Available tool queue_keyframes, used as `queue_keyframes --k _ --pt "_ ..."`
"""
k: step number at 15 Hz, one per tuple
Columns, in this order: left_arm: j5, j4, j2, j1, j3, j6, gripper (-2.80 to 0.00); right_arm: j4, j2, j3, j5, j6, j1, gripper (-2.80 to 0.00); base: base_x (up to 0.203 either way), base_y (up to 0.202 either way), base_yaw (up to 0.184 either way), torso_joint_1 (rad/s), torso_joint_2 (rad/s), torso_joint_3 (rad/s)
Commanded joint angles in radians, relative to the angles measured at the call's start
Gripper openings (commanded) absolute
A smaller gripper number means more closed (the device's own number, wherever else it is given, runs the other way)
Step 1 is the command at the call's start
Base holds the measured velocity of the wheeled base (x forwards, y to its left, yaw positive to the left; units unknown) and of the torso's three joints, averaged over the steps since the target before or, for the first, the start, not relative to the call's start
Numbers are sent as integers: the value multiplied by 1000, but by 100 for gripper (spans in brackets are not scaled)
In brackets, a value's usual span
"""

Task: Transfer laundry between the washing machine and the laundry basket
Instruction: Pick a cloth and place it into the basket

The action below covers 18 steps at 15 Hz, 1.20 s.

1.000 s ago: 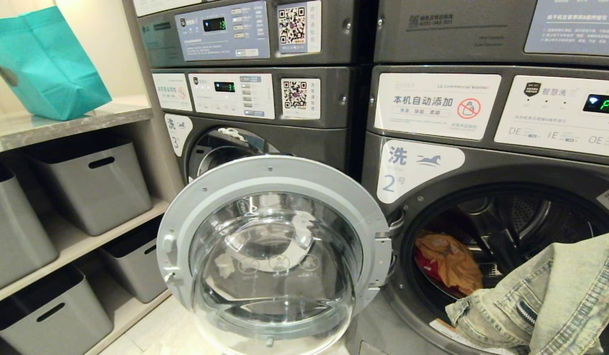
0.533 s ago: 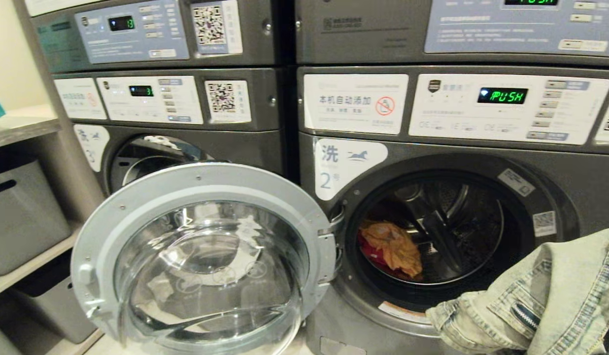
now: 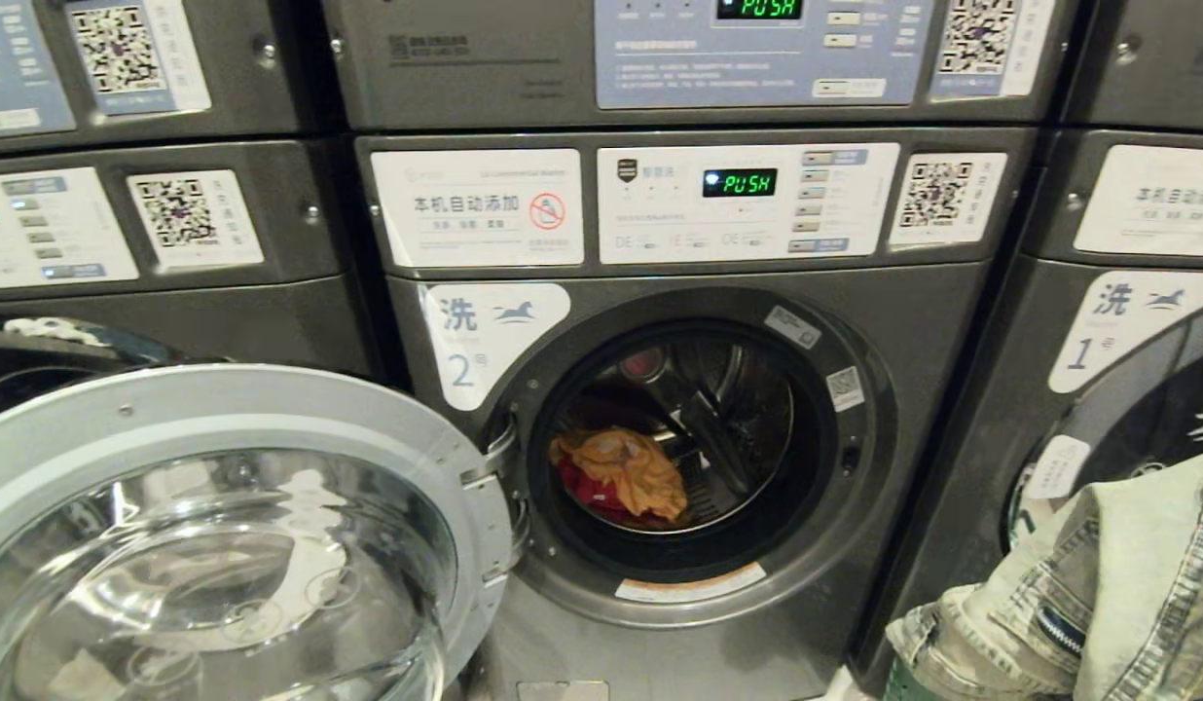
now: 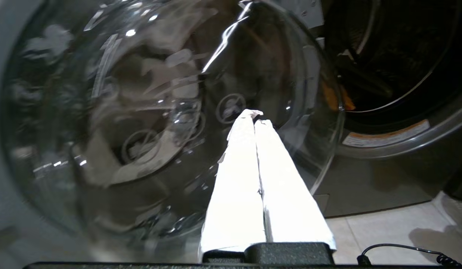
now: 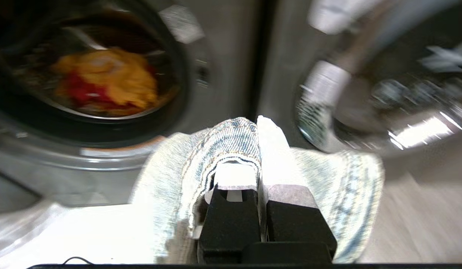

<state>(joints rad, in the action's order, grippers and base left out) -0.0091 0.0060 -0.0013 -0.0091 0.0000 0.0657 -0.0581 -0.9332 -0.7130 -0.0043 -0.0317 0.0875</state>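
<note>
While the right gripper (image 5: 258, 123) pinches a fold of the denim jacket (image 3: 1098, 594), the garment hangs at lower right, in front of the neighbouring machine. Washing machine (image 3: 679, 458) number 2 stands with its door (image 3: 222, 526) swung wide to the left; orange and red laundry (image 3: 621, 472) lies in the drum. Left gripper (image 4: 253, 116) pressed together, empty, beside the door glass.

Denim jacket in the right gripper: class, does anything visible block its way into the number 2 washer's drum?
Nothing visible does. The right gripper is shut on the denim jacket, right of the washer's open mouth. The door is swung out to the left. Orange and red clothes lie low inside.
</note>
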Motion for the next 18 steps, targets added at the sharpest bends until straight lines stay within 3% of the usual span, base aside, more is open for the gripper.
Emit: queue_keyframes --k 1,7,18 --pt "0 0 1 0 0 0 -280 -2 -7 3 0 2 11 -280 4 13 -180 2 -2 2" --pt "0 0 1 0 0 0 -280 -3 -84 8 -2 100 40 -280 0 5 -135 3 2 3" --pt "0 0 1 0 0 0 -280 23 -485 -6 7 145 169 -280 0 0 0 0 0 0"
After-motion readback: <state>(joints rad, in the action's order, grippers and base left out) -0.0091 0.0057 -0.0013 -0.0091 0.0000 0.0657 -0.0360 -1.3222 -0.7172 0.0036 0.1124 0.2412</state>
